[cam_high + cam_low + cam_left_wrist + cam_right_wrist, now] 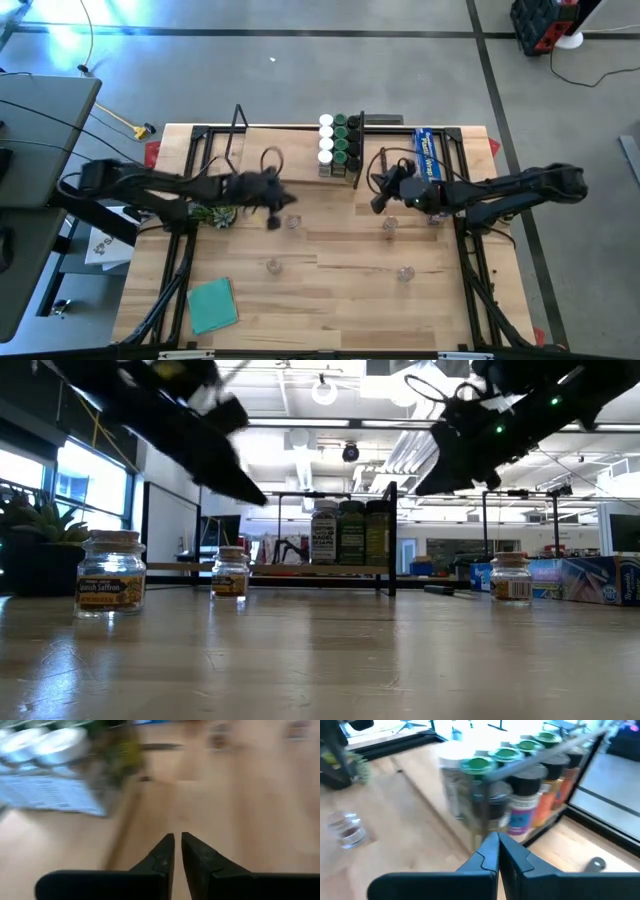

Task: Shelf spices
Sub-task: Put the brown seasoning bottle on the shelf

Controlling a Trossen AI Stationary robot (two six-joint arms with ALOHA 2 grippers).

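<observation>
A cluster of spices (340,143) already stands on the shelf (345,175) at the back of the worktop (330,300), green and white lids packed in rows. Four loose jars remain out front, the nearest to the left end effector (272,221) being the jar (291,222) just beside it. That end effector is nearly shut with only a slit between its tips and holds nothing. The right end effector (378,207) hovers by the shelf, shut and empty (its wrist view faces the stocked jars). This looks like a between-jars step: the next move calls for opening the left fingers and settling around that jar.
</observation>
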